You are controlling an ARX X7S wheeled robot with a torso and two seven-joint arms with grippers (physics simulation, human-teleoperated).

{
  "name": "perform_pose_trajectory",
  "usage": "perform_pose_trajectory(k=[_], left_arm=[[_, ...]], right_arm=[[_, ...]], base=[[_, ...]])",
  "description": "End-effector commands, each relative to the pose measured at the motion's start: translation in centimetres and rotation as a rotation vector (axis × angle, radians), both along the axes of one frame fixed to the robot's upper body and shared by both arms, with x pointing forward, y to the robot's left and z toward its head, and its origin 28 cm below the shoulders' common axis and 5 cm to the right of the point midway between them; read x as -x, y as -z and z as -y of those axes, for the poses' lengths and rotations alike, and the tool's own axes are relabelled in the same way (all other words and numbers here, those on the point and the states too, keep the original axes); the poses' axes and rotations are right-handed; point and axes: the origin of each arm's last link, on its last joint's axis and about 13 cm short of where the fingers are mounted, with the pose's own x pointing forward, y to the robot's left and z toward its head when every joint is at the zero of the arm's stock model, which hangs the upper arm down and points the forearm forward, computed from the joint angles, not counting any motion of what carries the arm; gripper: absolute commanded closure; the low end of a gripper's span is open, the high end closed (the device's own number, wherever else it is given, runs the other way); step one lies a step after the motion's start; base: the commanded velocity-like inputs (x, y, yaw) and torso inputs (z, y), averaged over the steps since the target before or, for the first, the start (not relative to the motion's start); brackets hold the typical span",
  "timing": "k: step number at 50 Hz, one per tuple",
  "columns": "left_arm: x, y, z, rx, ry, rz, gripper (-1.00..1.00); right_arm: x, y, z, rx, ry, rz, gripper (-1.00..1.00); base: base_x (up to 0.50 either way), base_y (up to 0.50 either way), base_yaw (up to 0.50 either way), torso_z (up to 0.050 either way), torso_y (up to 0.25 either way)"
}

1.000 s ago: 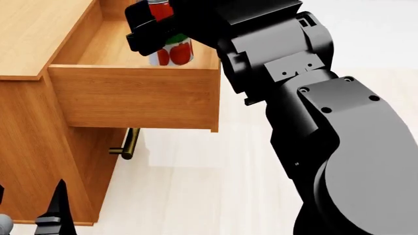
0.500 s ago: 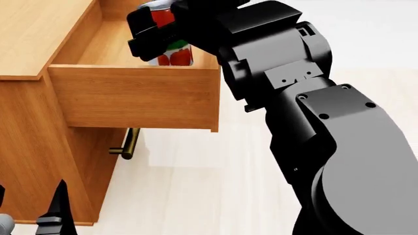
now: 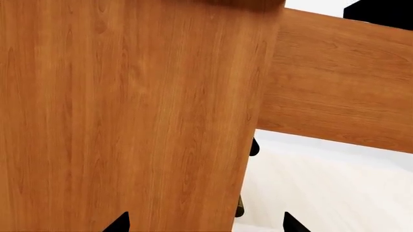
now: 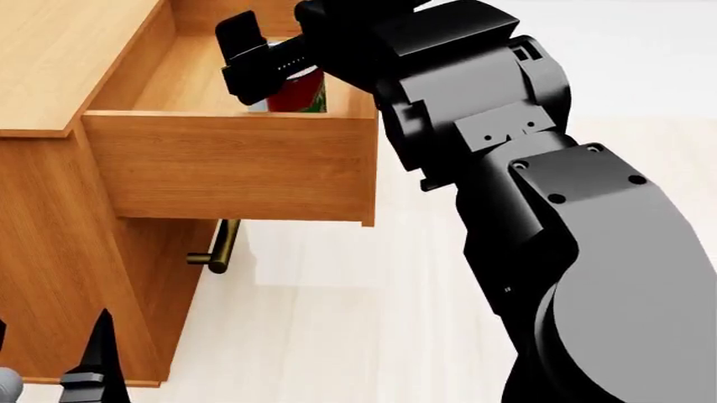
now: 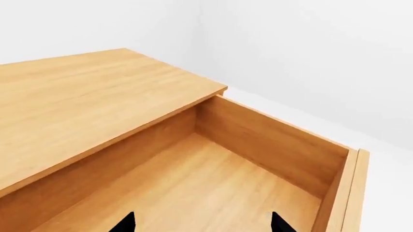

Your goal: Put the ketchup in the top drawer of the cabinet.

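The right gripper [image 4: 280, 71] reaches into the pulled-out top drawer [image 4: 230, 164] of the cabinet [image 4: 56, 59], its fingers [image 4: 241, 50] above the ketchup [image 4: 300, 92]. The can sits below them, its lower part below the drawer's front edge. The left gripper [image 4: 96, 369] hangs low beside the cabinet's side, holding nothing; how far it is open cannot be told.

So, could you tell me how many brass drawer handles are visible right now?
1: a brass handle on the lower drawer front, below the open top drawer. The top drawer's own handle is not visible here.
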Motion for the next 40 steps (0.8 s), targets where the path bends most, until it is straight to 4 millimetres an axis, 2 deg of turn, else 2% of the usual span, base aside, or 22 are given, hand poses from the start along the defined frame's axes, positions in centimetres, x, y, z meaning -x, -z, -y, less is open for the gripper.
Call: perform_pose_trajectory(k=[1, 6, 11, 13, 15, 23, 27, 35, 40], left_arm=[[0.0, 0.1, 0.0, 0.000, -0.001, 0.000, -1.00], [0.0, 0.1, 0.0, 0.001, 0.001, -0.002, -1.00], [0.0, 0.2, -0.1, 0.003, 0.001, -0.002, -1.00], [0.0, 0.2, -0.1, 0.003, 0.001, -0.004, -1.00], [0.0, 0.2, -0.1, 0.002, 0.002, -0.003, -1.00], [0.1, 0.0, 0.0, -0.001, 0.005, -0.002, -1.00], [0.2, -0.3, 0.1, -0.032, 0.020, 0.021, -1.00], [0.4, -0.7, 0.3, -0.043, 0.028, 0.042, -1.00], [0.5, -1.2, 0.4, -0.060, 0.035, 0.066, -1.00]], right_arm=[[0.0, 0.0, 0.0, 0.006, 0.007, 0.009, -1.00], [-0.2, 0.0, 0.1, -0.020, 0.036, 0.038, -1.00], [-0.3, -1.6, 0.2, -0.130, 0.103, 0.135, -1.00], [-0.5, -1.2, 0.3, -0.166, 0.120, 0.156, -1.00], [-0.4, -2.4, 0.3, -0.208, 0.136, 0.184, -1.00], [-0.4, -3.7, 0.6, -0.245, 0.180, 0.238, -1.00], [-0.2, -5.1, 0.8, -0.265, 0.235, 0.302, -1.00], [0.0, -7.1, 1.8, -0.345, 0.233, 0.404, -1.00], [2.1, -7.3, 2.7, -0.346, 0.235, 0.452, -1.00]], base=[[0.00, 0.00, 0.00, 0.000, 0.000], [0.00, 0.00, 0.00, 0.000, 0.000], [0.00, 0.00, 0.00, 0.000, 0.000], [0.00, 0.00, 0.00, 0.000, 0.000], [0.00, 0.00, 0.00, 0.000, 0.000], [0.00, 0.00, 0.00, 0.000, 0.000], [0.00, 0.00, 0.00, 0.000, 0.000], [0.00, 0.00, 0.00, 0.000, 0.000], [0.00, 0.00, 0.00, 0.000, 0.000]])
